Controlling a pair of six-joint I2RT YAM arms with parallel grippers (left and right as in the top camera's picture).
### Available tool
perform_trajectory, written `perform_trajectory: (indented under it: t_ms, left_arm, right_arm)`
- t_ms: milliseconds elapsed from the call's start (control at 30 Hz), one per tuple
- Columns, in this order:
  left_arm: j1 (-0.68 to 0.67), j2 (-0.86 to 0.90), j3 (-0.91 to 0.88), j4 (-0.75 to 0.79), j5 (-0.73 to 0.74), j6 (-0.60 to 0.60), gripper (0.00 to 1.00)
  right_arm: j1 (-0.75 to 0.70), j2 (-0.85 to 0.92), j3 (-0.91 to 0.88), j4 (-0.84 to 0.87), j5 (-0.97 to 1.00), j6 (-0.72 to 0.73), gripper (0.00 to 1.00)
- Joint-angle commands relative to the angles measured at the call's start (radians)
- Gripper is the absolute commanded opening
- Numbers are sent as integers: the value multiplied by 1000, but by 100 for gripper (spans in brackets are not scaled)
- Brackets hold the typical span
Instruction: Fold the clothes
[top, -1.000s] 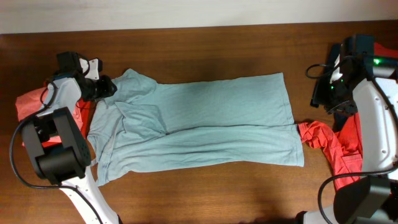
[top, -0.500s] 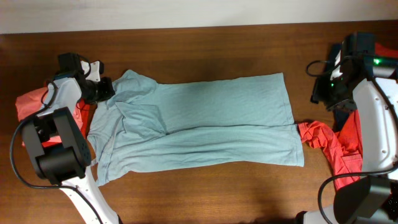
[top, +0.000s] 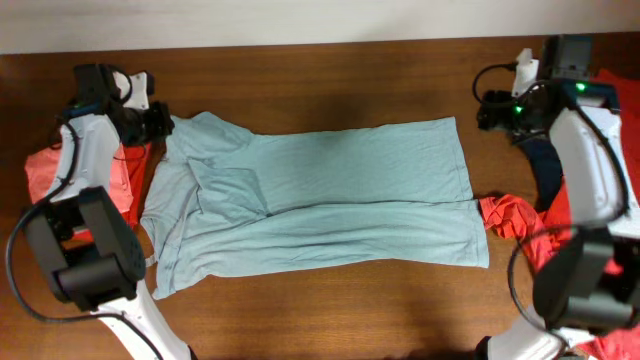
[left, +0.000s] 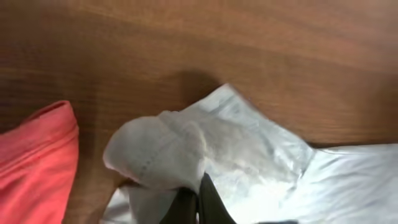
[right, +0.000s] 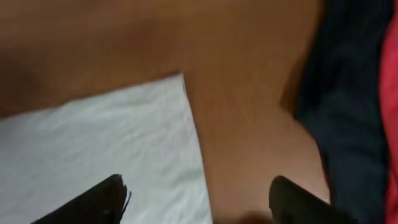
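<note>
A pale blue T-shirt (top: 320, 195) lies across the middle of the table, partly folded, collar end to the left. My left gripper (top: 160, 123) is shut on the shirt's upper left sleeve (left: 168, 152), holding it bunched up off the wood. My right gripper (top: 487, 112) is open and empty just off the shirt's upper right corner (right: 168, 93); its two fingertips (right: 199, 199) straddle the hem edge above the table.
A red garment (top: 45, 170) lies at the left edge, also seen in the left wrist view (left: 31, 162). Red clothes (top: 525, 235) and a dark navy garment (right: 348, 112) lie at the right. The table's back edge runs along the top.
My left gripper has drawn the sleeve up. My right gripper has swung toward the table's back edge from the clothes pile to the shirt's upper right corner.
</note>
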Motion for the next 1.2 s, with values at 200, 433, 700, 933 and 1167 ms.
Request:
perform_trajectory:
  t_ms: [200, 433, 700, 933, 1167]
  left_arm:
    - [-9, -26, 14, -30, 15, -6, 1]
    - [-49, -26, 14, -31, 9, -6, 1]
    - [-63, -26, 14, -32, 3, -2, 1]
    - [-63, -26, 14, -32, -21, -2, 1]
    - [-63, -26, 14, -35, -42, -3, 0]
  right_arm:
    - [0, 254, 10, 209, -109, -9, 81]
    - [7, 370, 10, 334, -159, -2, 81]
    - [47, 404, 10, 421, -163, -2, 82]
    - [59, 441, 10, 420, -159, 6, 66]
    - [59, 441, 10, 409, -140, 43, 12]
